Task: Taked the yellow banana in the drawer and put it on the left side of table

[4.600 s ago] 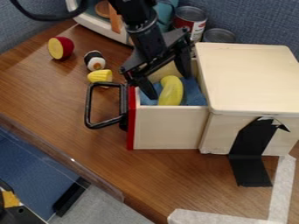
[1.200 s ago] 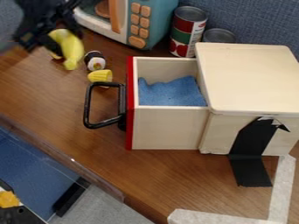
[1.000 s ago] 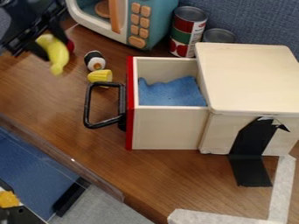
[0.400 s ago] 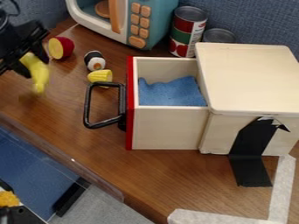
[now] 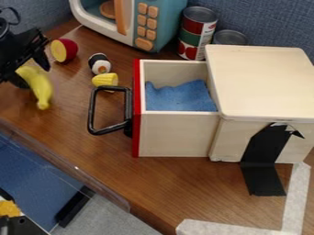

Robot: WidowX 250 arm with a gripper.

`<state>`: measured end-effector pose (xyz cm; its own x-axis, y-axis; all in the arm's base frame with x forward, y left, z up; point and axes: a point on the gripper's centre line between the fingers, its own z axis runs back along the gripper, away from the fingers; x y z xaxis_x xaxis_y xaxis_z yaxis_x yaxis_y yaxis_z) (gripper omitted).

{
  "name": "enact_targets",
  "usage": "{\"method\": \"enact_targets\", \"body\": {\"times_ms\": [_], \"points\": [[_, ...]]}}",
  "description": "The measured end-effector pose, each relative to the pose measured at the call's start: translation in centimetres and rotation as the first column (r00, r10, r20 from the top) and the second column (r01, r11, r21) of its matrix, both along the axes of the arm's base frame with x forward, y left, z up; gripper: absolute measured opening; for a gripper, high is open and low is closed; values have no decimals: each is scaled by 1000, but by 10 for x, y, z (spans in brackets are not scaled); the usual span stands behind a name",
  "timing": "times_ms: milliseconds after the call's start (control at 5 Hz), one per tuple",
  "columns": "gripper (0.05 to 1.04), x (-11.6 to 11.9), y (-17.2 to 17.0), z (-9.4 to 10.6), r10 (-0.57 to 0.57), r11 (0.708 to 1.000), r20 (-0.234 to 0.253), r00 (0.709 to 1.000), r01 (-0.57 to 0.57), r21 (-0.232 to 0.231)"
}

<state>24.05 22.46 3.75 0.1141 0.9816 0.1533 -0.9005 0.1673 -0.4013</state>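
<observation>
Yellow is the banana (image 5: 42, 89), at ten o'clock on the table (image 5: 73, 142) side; my gripper (image 5: 36, 77) is closed on its upper end. From it, the cut red fruit (image 5: 64, 50) sits at one o'clock, the toy corn (image 5: 105, 80) at three. Toward the black handle (image 5: 92, 110), at four, the wood gives me space. The table's edge runs past at six.

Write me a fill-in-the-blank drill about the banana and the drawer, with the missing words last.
The cloth inside the open drawer is coloured ____.
The drawer's handle is coloured ____.
Of the toy corn and the banana, the one nearer the handle is the ____.

Missing words: blue; black; toy corn
</observation>
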Motion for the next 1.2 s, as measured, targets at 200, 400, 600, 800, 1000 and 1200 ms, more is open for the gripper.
{"method": "enact_targets", "body": {"times_ms": [200, 400, 600, 800, 1000, 1200], "points": [[1014, 0, -1, 0, -11, 1000, -4, 1000, 11, -4], [1009, 0, -9, 9, -50, 998, -3, 999, 50, -25], [1003, 9, -18, 38, -157, 986, -41, 987, 154, -65], [1001, 11, -40, 63, -264, 961, -89, 960, 254, -107], [1001, 13, -61, 73, -354, 932, -173, 919, 330, -153], [1001, 11, -74, 87, -389, 920, -210, 897, 370, -124]]}}
